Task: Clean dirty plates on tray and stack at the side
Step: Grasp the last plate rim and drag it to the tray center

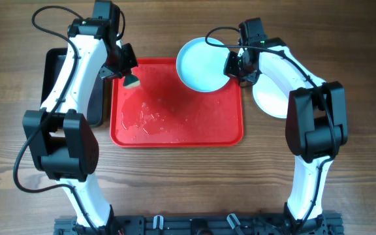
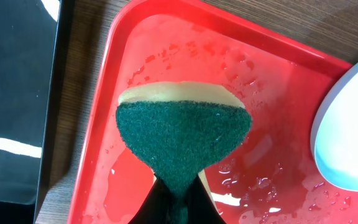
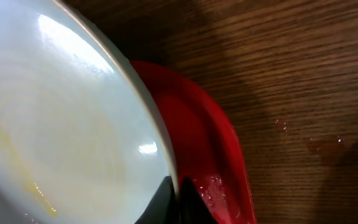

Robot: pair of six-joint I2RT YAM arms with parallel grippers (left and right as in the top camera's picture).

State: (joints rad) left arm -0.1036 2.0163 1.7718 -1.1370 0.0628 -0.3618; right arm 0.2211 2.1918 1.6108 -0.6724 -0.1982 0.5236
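Wooden table (image 1: 175, 196); red tray (image 1: 175, 124) wet, one plate (image 1: 201, 65) overhanging far rim.

Left arm (image 1: 77, 75): stretched forward, elbow bent
Left gripper (image 2: 176, 202): clamped tight
Right arm (image 1: 284, 68): angled inward
Right gripper (image 3: 179, 198): pinched closed

The overhead view looks straight down on the whole table (image 1: 12, 46). The left wrist view hangs close above the far-left corner of the tray (image 1: 175, 134). The right wrist view, nearer still, faces its far-right corner. Both catch one plate (image 1: 203, 64).
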